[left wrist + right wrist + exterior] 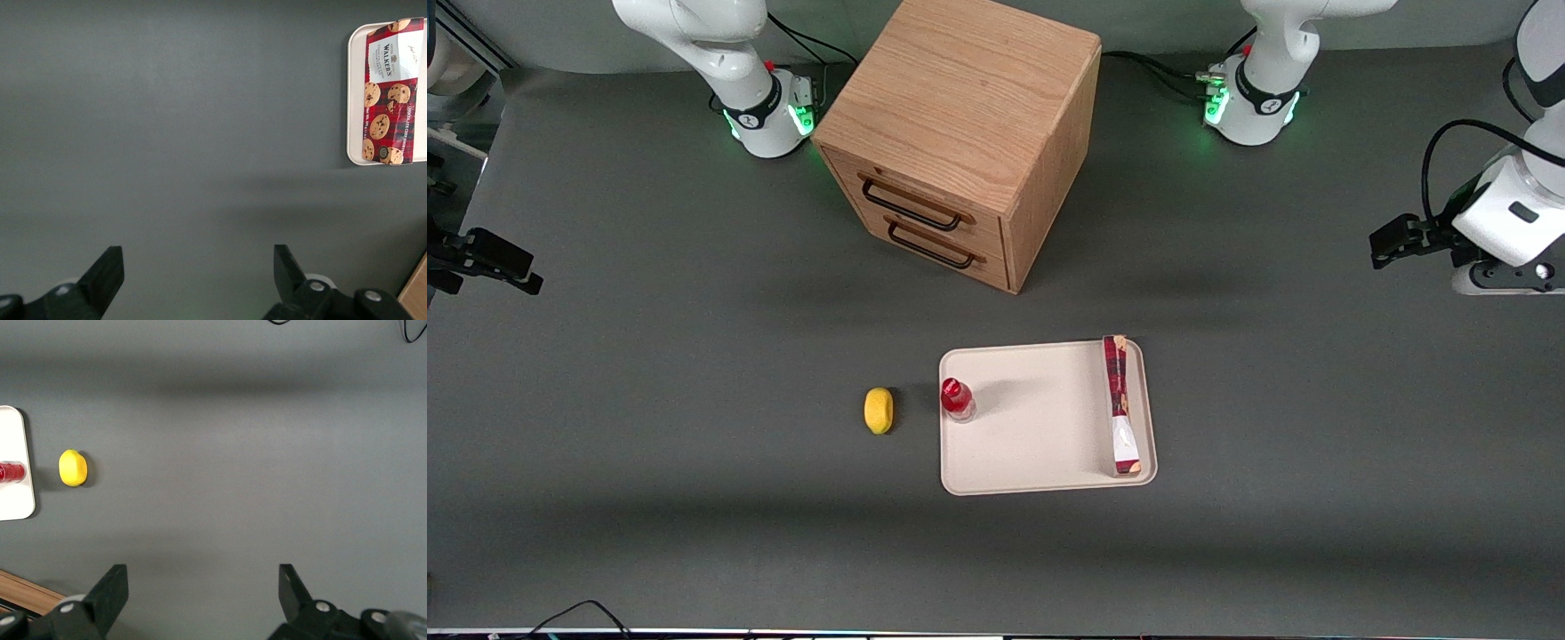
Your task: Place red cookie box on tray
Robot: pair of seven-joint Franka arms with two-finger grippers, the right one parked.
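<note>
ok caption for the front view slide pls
Red cookie box lies on the tray; open gripper parked at the working arm's table end.

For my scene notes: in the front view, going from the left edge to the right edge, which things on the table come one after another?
Lemon → small red-capped bottle → tray → red cookie box → open gripper, raised at the working arm's end.

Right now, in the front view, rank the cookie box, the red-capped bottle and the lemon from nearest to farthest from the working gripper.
The gripper hangs open at the working arm's end.
1. Red cookie box, on the tray, along the rim toward the gripper.
2. Red-capped bottle, at the tray's rim toward the parked arm.
3. Lemon, off the tray, toward the parked arm's end.
</note>
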